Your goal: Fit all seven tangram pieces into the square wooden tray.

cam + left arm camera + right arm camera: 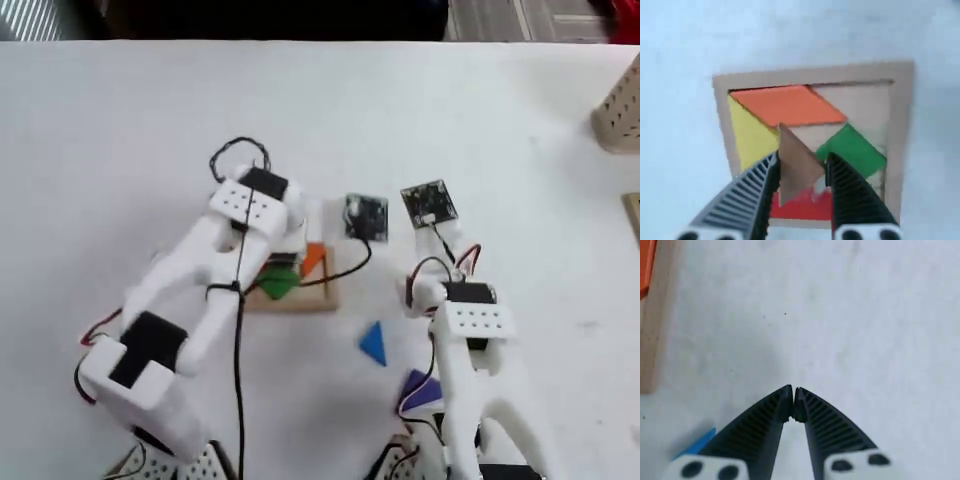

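Over the middle of the square wooden tray (pixel 815 75), the left gripper (pixel 803 161) pinches a pale tan wooden triangle (pixel 796 150) between its two ribbed fingers, one corner tipped down toward the bare wood. I judge it is held this way so it can drop into the gap ringed by the orange parallelogram (pixel 790 105), yellow triangle (pixel 750 135), green square (pixel 855 150) and red piece (pixel 805 206) already seated.

To the right of the tray, the right gripper (pixel 793 392) hangs over the white table (pixel 120 120) with its jaws closed together on nothing, probably parked clear of the left arm's work. A small blue triangle (pixel 373 343) lies near and right of the tray, and a purple piece (pixel 420 388) nearer again beside the right arm, both apparently awaiting their turn.
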Tool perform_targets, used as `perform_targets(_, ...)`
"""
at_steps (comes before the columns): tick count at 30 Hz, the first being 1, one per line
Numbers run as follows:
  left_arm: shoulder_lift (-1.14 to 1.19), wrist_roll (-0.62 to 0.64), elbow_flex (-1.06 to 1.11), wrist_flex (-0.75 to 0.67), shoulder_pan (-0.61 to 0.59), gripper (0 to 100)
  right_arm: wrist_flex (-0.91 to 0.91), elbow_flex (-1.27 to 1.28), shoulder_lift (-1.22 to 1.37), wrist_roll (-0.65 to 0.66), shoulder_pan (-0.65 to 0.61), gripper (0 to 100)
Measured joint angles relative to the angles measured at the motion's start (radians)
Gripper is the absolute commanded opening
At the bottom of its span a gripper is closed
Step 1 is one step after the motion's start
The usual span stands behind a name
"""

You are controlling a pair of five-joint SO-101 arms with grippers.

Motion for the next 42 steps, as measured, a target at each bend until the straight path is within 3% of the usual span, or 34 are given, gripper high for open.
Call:
perform_targets(4,0.0,-0.17,-0.003,0.103,0.009,10,0.0,0.0,0.0,0.0,0.0,2.4)
perform_targets(13,0.0,-0.187,-0.074,0.153,0.009,36,0.0,0.0,0.0,0.0,0.0,2.4)
perform_targets(19,0.0,-0.187,-0.075,0.163,0.009,34,0.0,0.0,0.0,0.0,0.0,2.4)
perform_targets(26,0.0,-0.153,-0.115,0.23,0.012,21,0.0,0.0,0.0,0.0,0.0,2.4)
perform_targets(29,0.0,-0.012,-0.143,0.279,0.063,11,0.0,0.0,0.0,0.0,0.0,2.4)
perform_targets(32,0.0,0.238,-0.158,0.316,0.117,2,0.0,0.0,0.0,0.0,0.0,2.4)
perform_targets(38,-0.002,0.85,-0.16,0.377,0.149,2,0.0,0.0,0.0,-0.003,-0.002,2.4)
perform_targets(42,0.009,1.237,-0.12,0.322,0.138,2,0.0,0.0,0.0,-0.003,-0.005,2.4)
